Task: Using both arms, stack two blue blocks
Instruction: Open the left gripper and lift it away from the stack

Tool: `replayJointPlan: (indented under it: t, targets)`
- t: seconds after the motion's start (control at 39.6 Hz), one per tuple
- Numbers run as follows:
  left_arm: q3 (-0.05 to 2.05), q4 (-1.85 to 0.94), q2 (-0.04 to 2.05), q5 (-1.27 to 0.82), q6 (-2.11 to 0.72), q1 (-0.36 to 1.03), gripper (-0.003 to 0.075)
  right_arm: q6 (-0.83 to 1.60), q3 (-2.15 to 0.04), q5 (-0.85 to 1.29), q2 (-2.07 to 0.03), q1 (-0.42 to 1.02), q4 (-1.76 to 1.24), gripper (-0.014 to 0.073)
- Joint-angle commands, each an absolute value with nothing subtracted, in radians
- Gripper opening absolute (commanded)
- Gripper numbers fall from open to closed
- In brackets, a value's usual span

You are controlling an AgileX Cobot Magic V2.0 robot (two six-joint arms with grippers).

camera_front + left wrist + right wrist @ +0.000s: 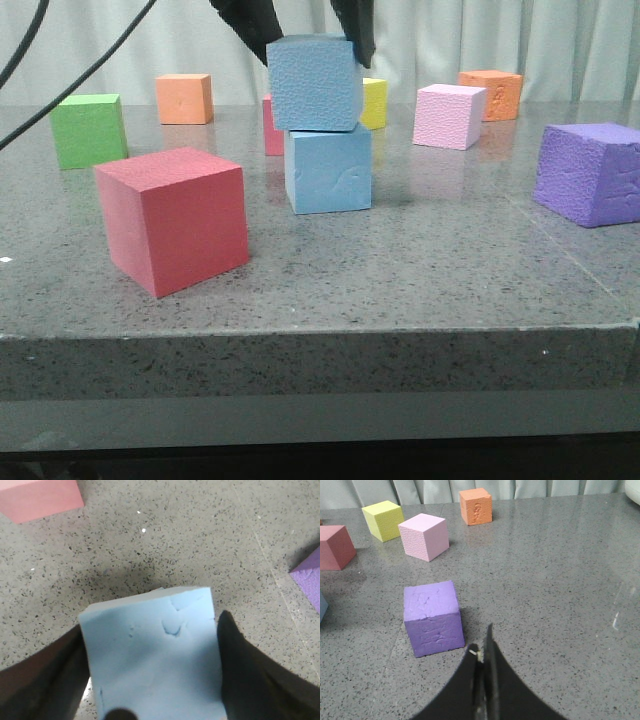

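A pale curtain hangs behind the grey speckled table [420, 270]. Near its middle, the left tool [312, 25] reaches down from above, its dark fingers [250, 675] pinching the rough blue block [314, 83], which rests slightly askew on the smooth blue block [329, 168]. The right tool [483, 680] hovers low over bare table just beside the purple cube [433, 617], fingers pressed together, holding nothing.
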State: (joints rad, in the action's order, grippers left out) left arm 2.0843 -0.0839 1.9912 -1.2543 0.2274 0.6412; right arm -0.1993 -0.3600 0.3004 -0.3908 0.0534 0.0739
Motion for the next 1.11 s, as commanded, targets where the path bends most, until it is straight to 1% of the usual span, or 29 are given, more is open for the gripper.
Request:
replayJointPlan:
  t: [0.0, 0.13, 0.18, 0.53, 0.86, 0.93, 0.96, 1.03, 1.09]
  targets:
    - [2.117, -0.090, 1.929, -1.273, 0.229, 0.648, 0.0519, -0.192, -0.386, 0.217, -0.395, 0.052, 0.085, -0.0067]
    - [2.117, -0.082, 1.929, -1.273, 0.229, 0.648, 0.0628, -0.192, -0.386, 0.217, -0.395, 0.052, 0.085, -0.0067]
    - [2.117, -0.079, 1.929, -1.273, 0.229, 0.648, 0.0651, -0.192, -0.386, 0.217, -0.395, 0.052, 0.085, -0.0067]
    - [2.128, -0.074, 1.929, -1.273, 0.229, 0.646, 0.0652, -0.192, -0.386, 0.217, -0.395, 0.052, 0.066, -0.0067]
    - [2.299, -0.047, 1.929, -1.273, 0.227, 0.644, 0.0648, -0.192, -0.386, 0.217, -0.395, 0.052, 0.066, -0.0067]
    - [2.318, -0.047, 1.929, -1.273, 0.199, 0.644, 0.0607, -0.192, -0.386, 0.217, -0.395, 0.052, 0.066, -0.0067]
    - [2.320, -0.047, 1.929, -1.273, 0.192, 0.644, 0.0576, -0.192, -0.386, 0.217, -0.395, 0.052, 0.066, -0.0067]
    - [2.323, -0.047, 1.929, -1.273, 0.186, 0.644, 0.0455, -0.192, -0.386, 0.217, -0.395, 0.052, 0.066, -0.0067]
    - [2.323, -0.047, 1.929, -1.273, 0.186, 0.644, 0.0348, -0.192, -0.386, 0.217, -0.395, 0.052, 0.066, -0.0067]
